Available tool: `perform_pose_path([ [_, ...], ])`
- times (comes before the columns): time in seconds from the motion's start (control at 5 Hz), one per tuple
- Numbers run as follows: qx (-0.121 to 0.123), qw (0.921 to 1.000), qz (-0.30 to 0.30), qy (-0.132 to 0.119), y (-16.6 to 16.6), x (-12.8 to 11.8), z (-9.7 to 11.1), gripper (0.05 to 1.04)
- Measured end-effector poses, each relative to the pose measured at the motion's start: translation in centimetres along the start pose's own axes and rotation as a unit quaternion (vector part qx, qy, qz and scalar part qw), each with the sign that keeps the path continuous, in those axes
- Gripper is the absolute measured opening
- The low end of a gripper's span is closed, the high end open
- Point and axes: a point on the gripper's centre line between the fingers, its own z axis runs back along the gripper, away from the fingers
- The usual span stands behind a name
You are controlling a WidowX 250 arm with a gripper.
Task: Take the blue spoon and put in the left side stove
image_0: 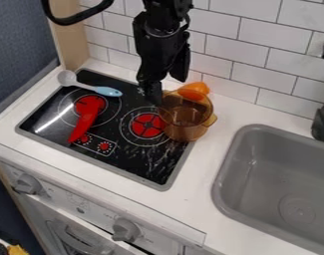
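Looking down, we see a glossy black stove [127, 157], a black gripper [167, 88] above with its fingers spread, a see-through amber pot [184, 122], a smooth, curved red pepper [86, 118], and the slim blue spoon [91, 87] across the stove's upper-left corner.

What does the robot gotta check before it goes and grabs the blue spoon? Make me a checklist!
1. Blue spoon easy to see: ok. Its blue handle lies over the black stovetop, at the back left.
2. Nothing on top of the spoon: ok.
3. Gripper right above the spoon: not ok. It hangs beside the see-through pot, to the right of the spoon.
4. Gripper open and ready: ok. There's a gap between its fingers.
5. Gripper not touching the pot: cannot tell. One fingertip looks very near the rim.
6. Left burner free for the spoon: not ok. A red pepper lies across it.
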Motion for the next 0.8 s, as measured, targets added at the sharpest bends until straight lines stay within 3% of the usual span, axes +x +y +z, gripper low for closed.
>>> perform_pose_path([
  [0.2, 0.016, 0.9999, 0.000, 0.005, 0.4, -0.3, -1.0, 1.001],
  [0.4, 0.027, 0.9990, 0.035, 0.007, 1.3, 1.4, -1.1, 1.001],
  [0.6, 0.030, 0.9949, 0.095, 0.011, 1.6, 4.5, -0.7, 1.001],
  [0.8, 0.054, 0.9888, 0.139, -0.009, 1.7, 7.1, -2.6, 1.001],
])
